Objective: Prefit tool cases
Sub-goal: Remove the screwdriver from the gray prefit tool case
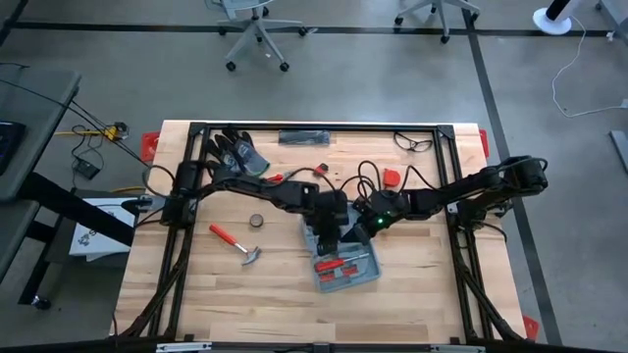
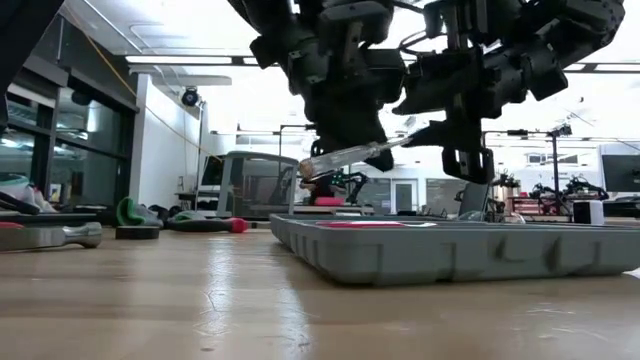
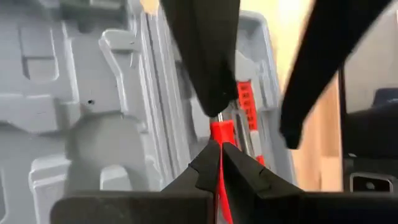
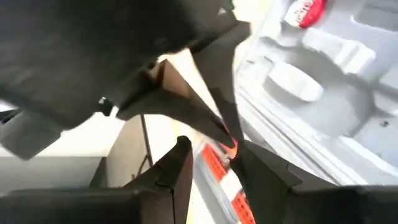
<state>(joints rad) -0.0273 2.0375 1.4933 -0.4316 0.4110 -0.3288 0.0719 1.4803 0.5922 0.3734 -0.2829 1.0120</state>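
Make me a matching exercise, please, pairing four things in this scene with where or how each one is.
Things:
1. hammer
2. gloves
3. left gripper
4. right gripper

Places or states:
A. open, above the tool case
B. lying on the table, on the left arm's side of the tool case
C. shut on a screwdriver
D. near the table's edge, beside the left arm

Pairs: 1-B, 2-D, 3-C, 4-A
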